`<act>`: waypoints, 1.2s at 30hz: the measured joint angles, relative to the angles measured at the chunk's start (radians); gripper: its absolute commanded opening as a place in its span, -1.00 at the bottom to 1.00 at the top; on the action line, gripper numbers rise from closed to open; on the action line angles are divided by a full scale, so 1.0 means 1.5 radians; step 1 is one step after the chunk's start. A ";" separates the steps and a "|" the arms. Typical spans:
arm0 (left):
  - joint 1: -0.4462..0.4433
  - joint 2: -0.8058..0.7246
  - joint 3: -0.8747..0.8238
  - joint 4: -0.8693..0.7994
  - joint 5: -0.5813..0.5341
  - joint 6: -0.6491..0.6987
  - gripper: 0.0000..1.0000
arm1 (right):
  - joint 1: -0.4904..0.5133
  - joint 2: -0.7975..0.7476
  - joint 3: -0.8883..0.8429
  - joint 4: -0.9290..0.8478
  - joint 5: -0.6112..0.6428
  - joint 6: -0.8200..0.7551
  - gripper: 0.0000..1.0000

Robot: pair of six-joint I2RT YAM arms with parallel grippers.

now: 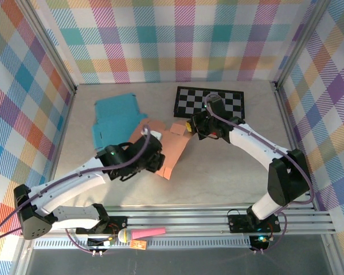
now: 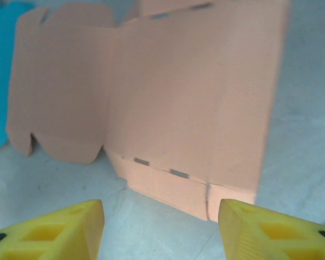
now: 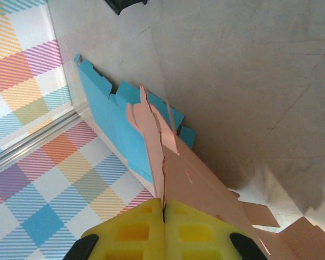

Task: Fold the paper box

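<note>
Peach box point(image 3: 194, 180) in right gripper point(image 3: 163, 210)

Your box point(image 1: 175, 146) lies in the middle of the table point(image 1: 229, 172), partly raised off it. The other blank point(image 1: 116, 117) lies flat just left of the box and a little further back, their edges meeting. The board point(image 1: 212, 102) lies behind the box to the right, by the back wall. Your left gripper point(image 1: 156, 157) sits at the box's near left side, apart from it. Your right gripper point(image 1: 190, 127) is at its back right edge, with that edge between its fingers.
</note>
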 measured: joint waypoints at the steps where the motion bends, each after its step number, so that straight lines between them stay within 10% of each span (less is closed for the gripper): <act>1: -0.023 0.001 -0.007 0.008 -0.011 0.016 0.36 | -0.001 0.000 0.004 -0.011 0.000 0.000 -1.00; 15: -0.201 0.247 0.035 0.044 -0.314 0.053 0.40 | -0.005 0.002 0.012 -0.086 0.000 0.018 -1.00; 27: -0.200 0.243 0.032 0.011 -0.390 0.040 -0.94 | -0.023 0.002 0.030 -0.120 -0.011 0.017 -1.00; 30: -0.200 0.243 0.032 0.011 -0.390 0.053 -1.00 | -0.023 0.004 0.035 -0.125 -0.016 0.014 -1.00; 36: -0.183 0.239 0.059 0.014 -0.355 0.085 -1.00 | -0.028 0.006 0.121 -0.196 -0.001 -0.041 0.16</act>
